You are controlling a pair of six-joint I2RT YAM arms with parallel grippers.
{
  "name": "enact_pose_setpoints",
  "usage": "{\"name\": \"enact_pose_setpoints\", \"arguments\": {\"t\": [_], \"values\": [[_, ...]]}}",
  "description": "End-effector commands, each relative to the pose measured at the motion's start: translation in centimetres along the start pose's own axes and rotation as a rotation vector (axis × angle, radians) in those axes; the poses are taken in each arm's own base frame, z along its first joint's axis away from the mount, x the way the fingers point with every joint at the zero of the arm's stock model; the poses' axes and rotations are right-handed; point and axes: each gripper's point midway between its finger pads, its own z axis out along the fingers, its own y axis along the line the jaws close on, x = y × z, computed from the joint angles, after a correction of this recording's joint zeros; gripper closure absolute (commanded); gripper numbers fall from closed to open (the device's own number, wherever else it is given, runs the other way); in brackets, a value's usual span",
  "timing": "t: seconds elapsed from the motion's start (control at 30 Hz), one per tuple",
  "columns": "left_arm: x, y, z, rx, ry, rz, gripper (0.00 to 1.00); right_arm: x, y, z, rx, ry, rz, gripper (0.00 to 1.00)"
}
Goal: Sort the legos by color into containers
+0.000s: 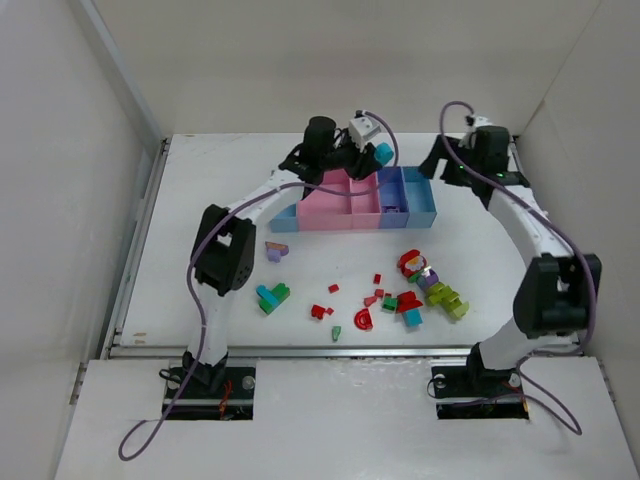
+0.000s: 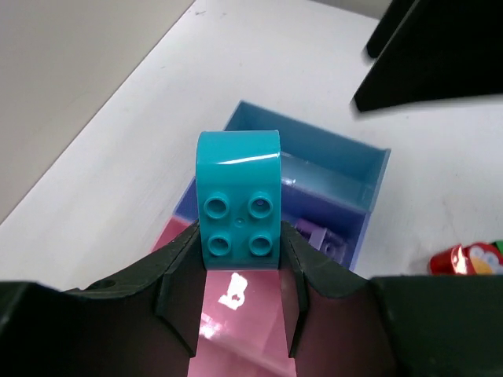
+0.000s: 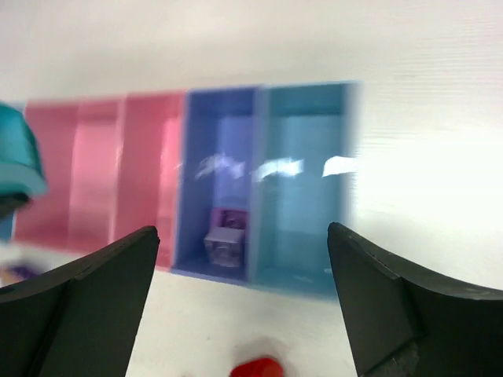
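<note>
White table: open room along left side. Row of five joined shallow plastic bins, blue, pink, purple-blue, at far middle. Left claw grasping teal rounded four-stud brick above row. Right claw spread, unloaded, facing row. Loose mixed-colour bricks scattered toward front edge. Small purple brick in purple-blue bin.

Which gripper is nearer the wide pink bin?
Left. Left gripper, jaws shut on the teal brick, hovers over the pink bins; right gripper, jaws open, is by the right-end light blue bin.
</note>
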Motion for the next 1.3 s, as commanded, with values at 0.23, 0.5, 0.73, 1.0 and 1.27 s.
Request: {"name": "enact_pose_setpoints", "arguments": {"t": [0.23,0.5,0.73,1.0,1.27], "values": [[-5.0,-4.7,8.0,0.181,-0.286,-0.333,1.0,-4.2,-6.0,-12.9,0.406,-0.346,0.19,0.01],[-4.2,-6.1,11.2,0.113,-0.333,-0.459,0.93,-1.7,-6.4,-14.9,0.446,-0.33,0.195,0.0],[-2.1,-7.6,12.2,0.099,-0.299,-0.386,0.68,-1.2,-6.4,-14.8,0.439,-0.3,0.166,0.0],[0.2,-6.8,11.2,0.074,-0.25,-0.427,0.57,-1.4,-6.4,-14.7,0.442,-0.295,0.146,0.0],[-1.9,-7.6,9.7,0.138,-0.267,-0.323,0.56,-2.0,-5.3,-15.4,0.386,-0.31,0.09,0.0]]}}
